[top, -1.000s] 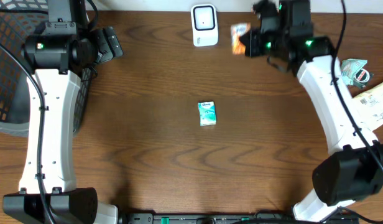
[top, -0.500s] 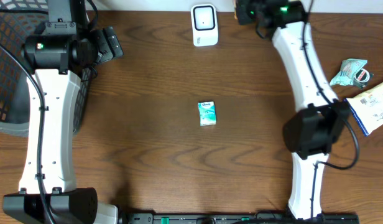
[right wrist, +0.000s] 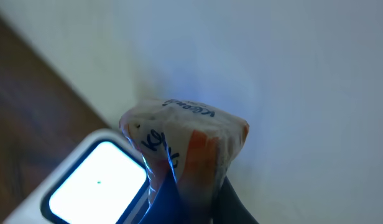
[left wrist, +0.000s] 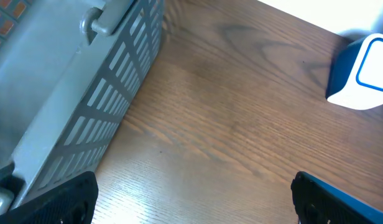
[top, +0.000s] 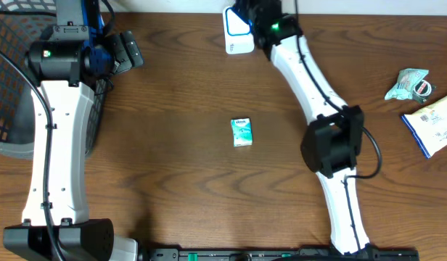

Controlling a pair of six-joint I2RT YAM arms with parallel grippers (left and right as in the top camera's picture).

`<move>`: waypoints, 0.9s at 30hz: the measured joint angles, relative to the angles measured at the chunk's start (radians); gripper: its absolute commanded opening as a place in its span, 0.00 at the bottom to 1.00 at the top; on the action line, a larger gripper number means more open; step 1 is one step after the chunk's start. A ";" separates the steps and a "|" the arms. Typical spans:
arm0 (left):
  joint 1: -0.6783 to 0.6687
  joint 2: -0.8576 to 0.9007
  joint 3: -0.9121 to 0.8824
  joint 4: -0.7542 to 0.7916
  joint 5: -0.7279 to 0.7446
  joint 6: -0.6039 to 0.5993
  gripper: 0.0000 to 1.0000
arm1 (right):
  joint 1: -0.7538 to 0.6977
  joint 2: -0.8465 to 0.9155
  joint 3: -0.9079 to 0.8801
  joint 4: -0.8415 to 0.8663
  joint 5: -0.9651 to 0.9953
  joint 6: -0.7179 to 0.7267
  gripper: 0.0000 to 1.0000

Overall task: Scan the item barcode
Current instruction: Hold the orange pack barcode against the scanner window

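Top centre of the overhead view, your right jaws pinch the crinkled orange-and-white packet (right wrist: 193, 144) just beside the lit window of the white box scanner (right wrist: 95, 180). Risks: creases or a wrong-facing side hide the barcode; the thin pinch slips. Left jaws spread wide, idle.

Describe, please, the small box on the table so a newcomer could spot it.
On the wooden table, look at the middle. The small teal box lies there alone; the white packet and crumpled wrapper sit at the right edge.
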 measured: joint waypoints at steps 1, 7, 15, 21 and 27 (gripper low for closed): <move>0.000 0.000 0.000 0.000 0.000 0.000 0.98 | 0.000 0.014 0.000 -0.001 0.002 -0.035 0.01; 0.000 0.000 0.000 0.000 0.000 0.000 0.98 | -0.003 0.047 -0.013 -0.013 0.014 -0.165 0.01; 0.000 0.000 0.000 0.000 0.000 0.000 0.98 | -0.006 0.047 -0.013 -0.134 0.000 -0.265 0.01; 0.000 0.000 0.000 0.000 0.000 0.000 0.98 | -0.010 0.047 -0.025 -0.141 -0.010 -0.308 0.01; 0.000 0.000 0.000 0.000 0.000 0.000 0.97 | -0.010 0.047 -0.031 -0.141 -0.013 -0.319 0.01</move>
